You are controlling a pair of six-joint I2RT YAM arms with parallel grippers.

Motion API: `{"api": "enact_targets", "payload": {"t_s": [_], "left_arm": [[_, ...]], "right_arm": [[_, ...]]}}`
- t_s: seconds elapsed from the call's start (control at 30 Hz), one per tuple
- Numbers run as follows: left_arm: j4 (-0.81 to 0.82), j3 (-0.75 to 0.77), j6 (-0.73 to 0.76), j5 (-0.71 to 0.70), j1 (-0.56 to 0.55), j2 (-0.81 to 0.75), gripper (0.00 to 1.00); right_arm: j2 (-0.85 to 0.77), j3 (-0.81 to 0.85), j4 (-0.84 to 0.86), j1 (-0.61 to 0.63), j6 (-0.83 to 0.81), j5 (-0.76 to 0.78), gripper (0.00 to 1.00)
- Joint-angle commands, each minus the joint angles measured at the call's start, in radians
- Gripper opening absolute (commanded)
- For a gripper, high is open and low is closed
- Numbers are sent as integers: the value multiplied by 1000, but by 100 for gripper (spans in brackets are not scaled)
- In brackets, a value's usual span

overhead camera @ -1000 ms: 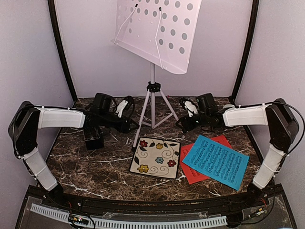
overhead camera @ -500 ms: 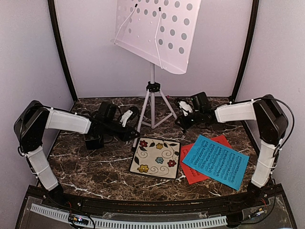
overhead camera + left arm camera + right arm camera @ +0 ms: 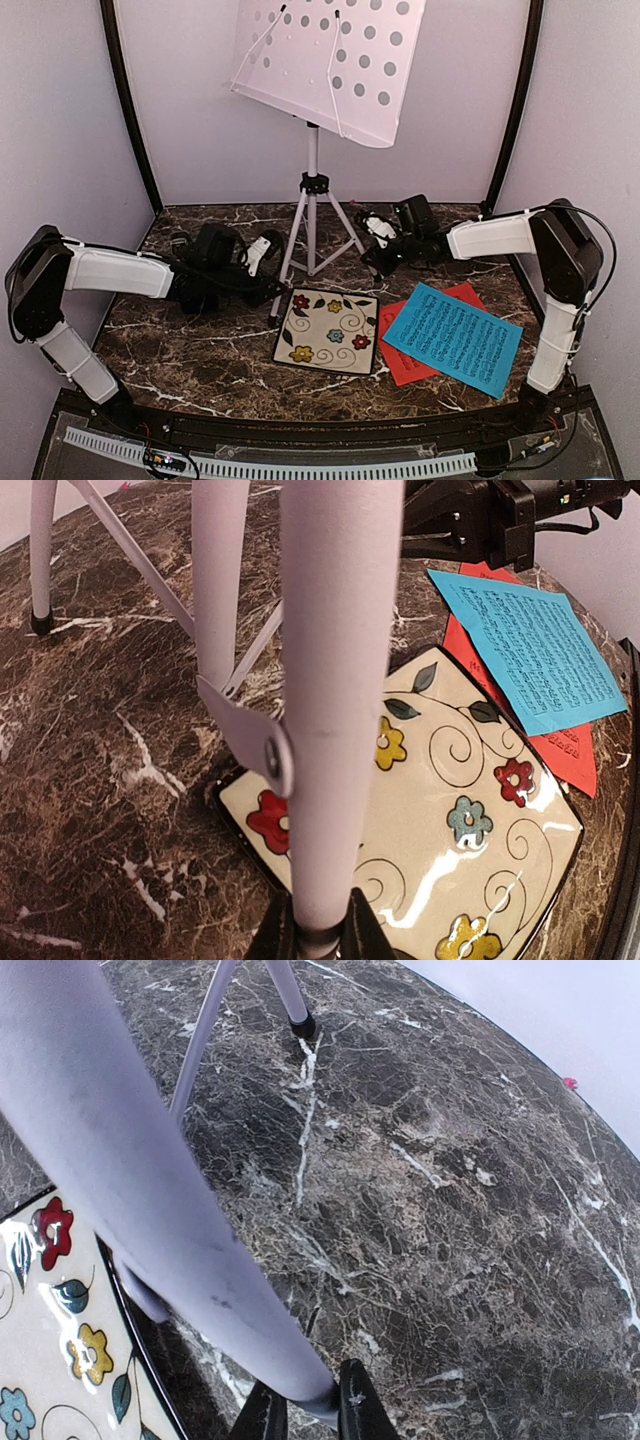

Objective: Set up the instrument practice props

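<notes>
Your left gripper (image 3: pixel 318 935) and right gripper (image 3: pixel 305 1405) are each clamped on 1 leg of the music stand (image 3: pixel 322 62); uneven pulls could topple it onto the tile (image 3: pixel 328 331).

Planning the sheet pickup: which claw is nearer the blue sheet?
Right. The right claw grips a leg of the stand just behind the blue sheet's far corner. The left claw grips the stand's other front leg, beyond the flowered tile.
</notes>
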Motion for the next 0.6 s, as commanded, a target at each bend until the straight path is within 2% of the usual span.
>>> {"api": "enact_targets", "payload": {"t_s": [0.0,0.17,0.57], "left_arm": [[-79,-73,-74,0,-24,-57,0],[-83,-128,-106,-30,-62,-75,0],[-125,-248,-219,-103,-161,-233,0]], "right_arm": [[-17,-27,12,-10,90,60,0],[-59,-72,-6,-10,95,111,0],[-92,-118,-12,2,117,110,0]]}}
